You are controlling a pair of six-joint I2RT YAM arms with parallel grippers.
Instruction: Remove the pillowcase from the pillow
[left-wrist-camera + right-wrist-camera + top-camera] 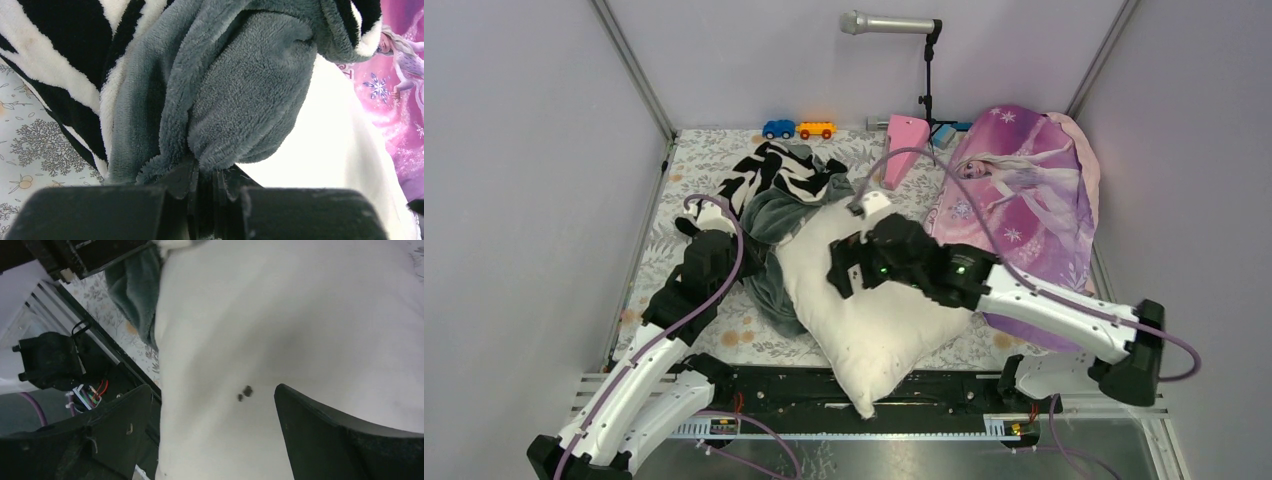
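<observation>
The white pillow [874,310] lies across the middle of the table, one corner hanging over the near rail. The grey-green fleecy pillowcase [774,215] is bunched at the pillow's left and far side, with black-and-white striped fabric running on behind it. My left gripper [729,258] is shut on a fold of the pillowcase [240,100], which is pinched between its jaws [205,172]; the pillow [325,150] shows bare beside it. My right gripper [844,270] hovers open over the pillow's upper part. Its fingers [125,410] stand wide apart above the pillow [280,315], with nothing between them.
A purple-pink princess-print fabric [1024,190] lies at the right. Blue [778,129] and orange [816,129] toy cars, a pink wedge [904,145] and a microphone stand [927,80] line the back. A floral cover [704,160] spreads over the table, walled on three sides.
</observation>
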